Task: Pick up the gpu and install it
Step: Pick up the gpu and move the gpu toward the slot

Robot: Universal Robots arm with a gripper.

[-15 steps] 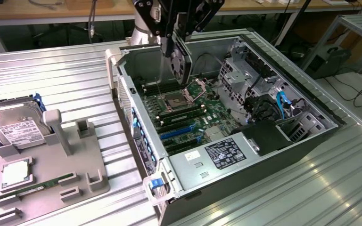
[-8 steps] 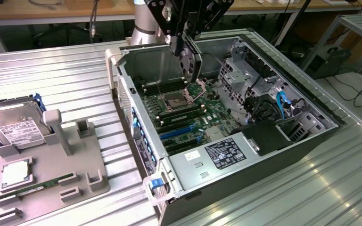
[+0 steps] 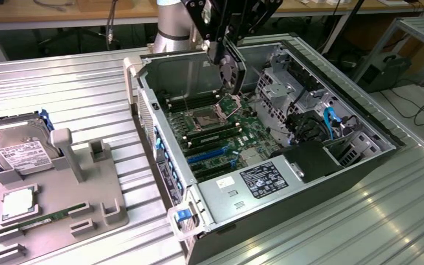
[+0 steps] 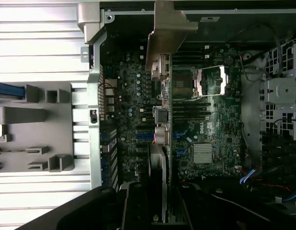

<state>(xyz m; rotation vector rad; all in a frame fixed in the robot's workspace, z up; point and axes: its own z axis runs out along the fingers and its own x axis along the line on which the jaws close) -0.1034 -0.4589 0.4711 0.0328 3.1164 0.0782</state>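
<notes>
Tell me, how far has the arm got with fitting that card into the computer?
Done: the pickup. The gripper is shut on the gpu, which is lifted clear.
In hand: the gpu hangs upright over the motherboard inside the open case.
Left: the fitting. The card is not seated yet; the blue slots are bare.

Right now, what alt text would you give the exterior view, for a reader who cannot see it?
A robot gripper holds the gpu upright above the motherboard inside an open computer case lying on a ribbed metal table. At the exterior view's left, a grey holder carries a hard drive.
</notes>
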